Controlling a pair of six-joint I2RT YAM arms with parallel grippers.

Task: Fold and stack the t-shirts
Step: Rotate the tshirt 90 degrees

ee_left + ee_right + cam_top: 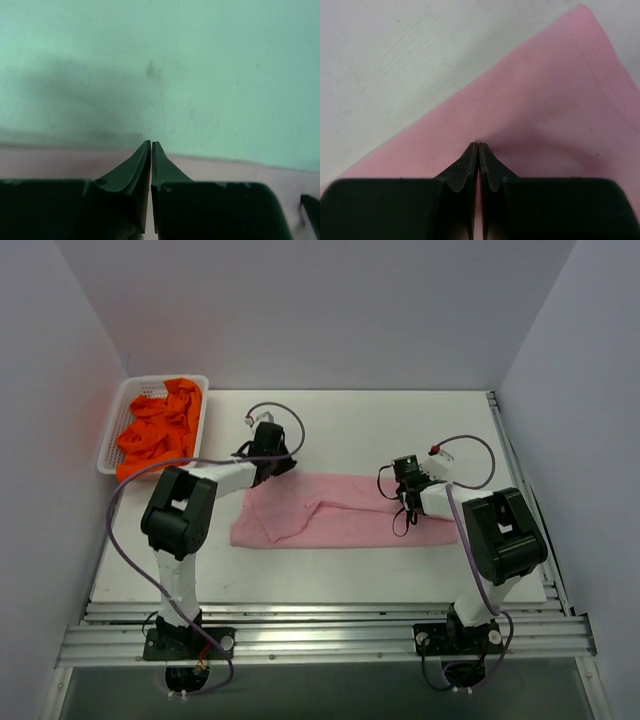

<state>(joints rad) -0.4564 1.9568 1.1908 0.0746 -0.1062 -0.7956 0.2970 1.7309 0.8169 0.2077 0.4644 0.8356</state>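
The light pink t-shirt [340, 510] lies spread as a long band across the middle of the table. My left gripper [272, 468] is at its far left corner, jaws shut, tips at the cloth's edge [50, 162] in the left wrist view [151, 143]. My right gripper [406, 496] is near the shirt's far right part, shut, tips pinching a small pucker of pink cloth [560, 100] in the right wrist view [478, 145]. Several bright orange t-shirts [160, 425] lie crumpled in the basket.
The white mesh basket [112, 430] stands at the table's far left corner. Bare white table [380, 430] lies behind the pink shirt and a strip lies in front of it. A rail [320, 625] runs along the near edge. Walls close in on the sides.
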